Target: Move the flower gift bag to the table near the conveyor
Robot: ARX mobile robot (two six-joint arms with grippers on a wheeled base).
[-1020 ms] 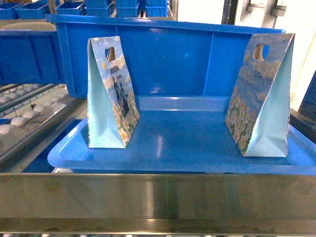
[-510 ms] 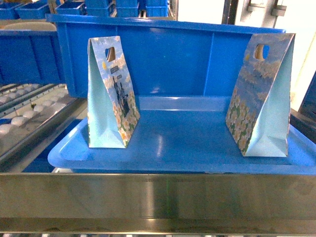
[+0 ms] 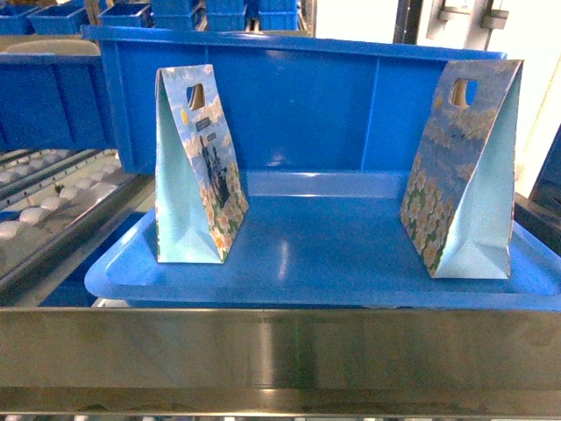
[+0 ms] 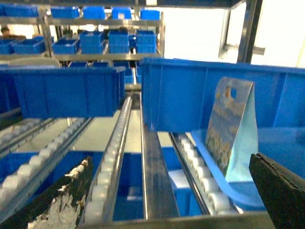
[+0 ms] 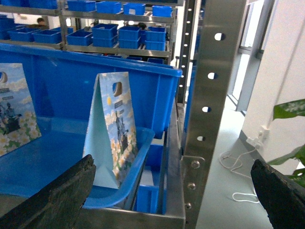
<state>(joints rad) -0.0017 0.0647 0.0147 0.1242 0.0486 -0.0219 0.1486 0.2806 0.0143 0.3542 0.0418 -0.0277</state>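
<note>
Approach right flower gift bag [image 3: 460,167] upright on blue tray [image 3: 316,263]; both claws spread, empty; pinch probably best at handle top.

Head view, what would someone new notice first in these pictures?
Two upright flower-printed paper gift bags stand on a shiny blue plastic tray, one at its left end and one at its right end. A big blue plastic bin rises right behind them. Left of the tray, sloping metal roller tracks with small white wheels run past.
</note>
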